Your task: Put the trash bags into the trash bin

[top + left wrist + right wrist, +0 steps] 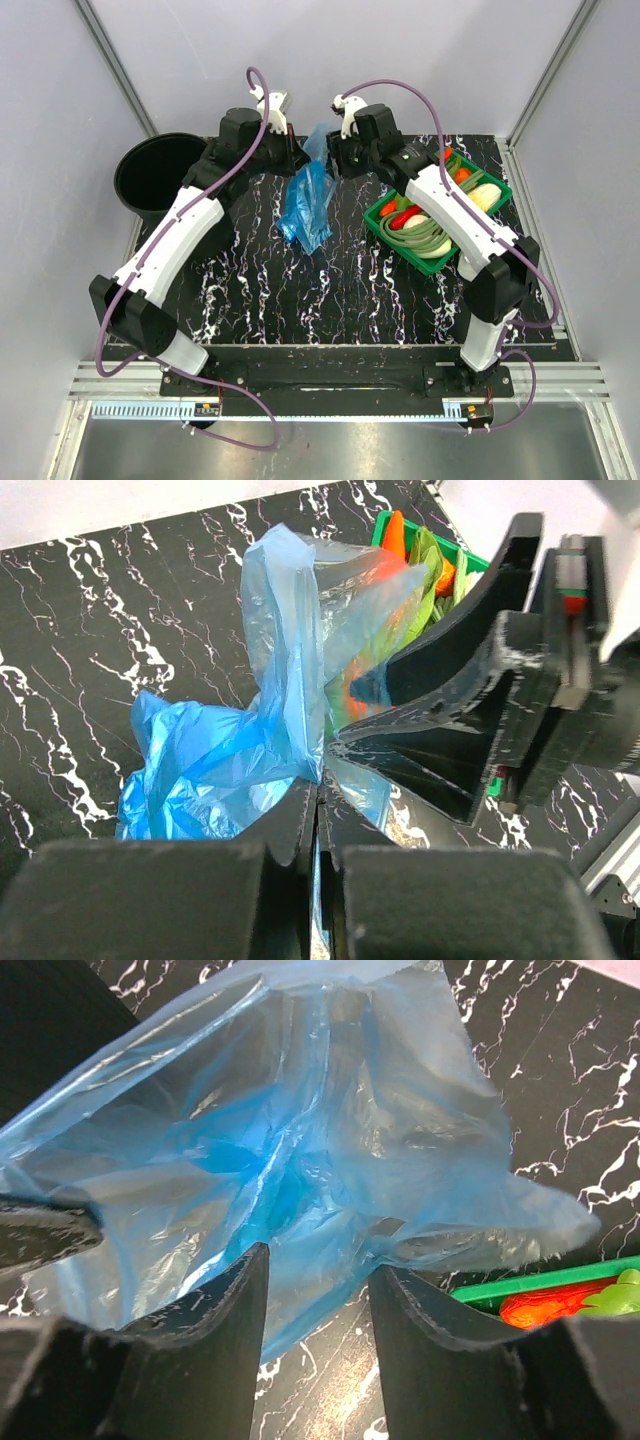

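The thin, wrinkly plastic film trash bags [308, 205] are glossy translucent blue, deeper where folds bunch and paler where one layer stretches. The tall round plastic trash bin [150, 175] is matte black, and the table top [300, 290] is black streaked with white marble-like veins. The rectangular plastic tray [384, 231] is bright green, holding red, orange and pale green vegetables [420, 238]; the robot arms [175, 235] are white with black joints and purple cables [250, 72].

Left hand [318, 792] clamped on trash bag [200, 750]; right hand [318, 1275] fingers apart.
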